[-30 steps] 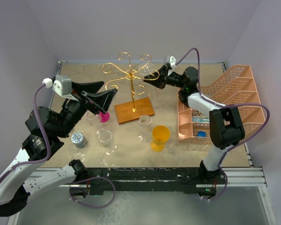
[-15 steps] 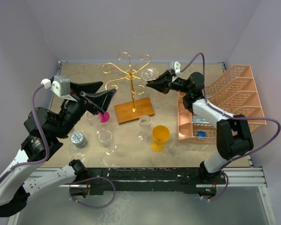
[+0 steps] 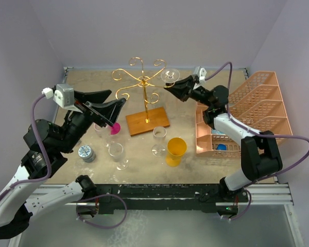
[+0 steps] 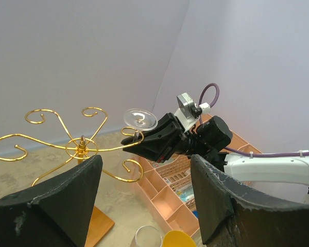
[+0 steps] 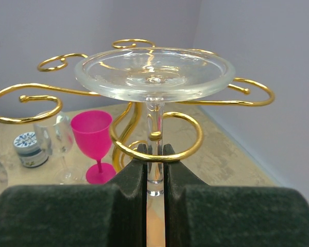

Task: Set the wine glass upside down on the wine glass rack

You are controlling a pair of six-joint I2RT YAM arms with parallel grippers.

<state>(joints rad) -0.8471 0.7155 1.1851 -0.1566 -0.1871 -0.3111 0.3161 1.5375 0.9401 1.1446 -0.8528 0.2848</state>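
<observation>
Wine glass hangs inverted at the right far scroll of the wine glass rack — foot up, stem threaded through a gold curl, foot above the wire. The right gripper has its fingers clenched on the stem just under that curl; the bowl is hidden behind them. Bare desk lies below the glass, between the rack's wooden base and the salmon organizer at the right edge. The far wall stands near behind the scrolls. Nearer, a clear goblet and a yellow cup stand just off the base; a pink goblet, two clear glasses and a small tin crowd its left. The left gripper hovers above those — fingers spread, holding nothing.
</observation>
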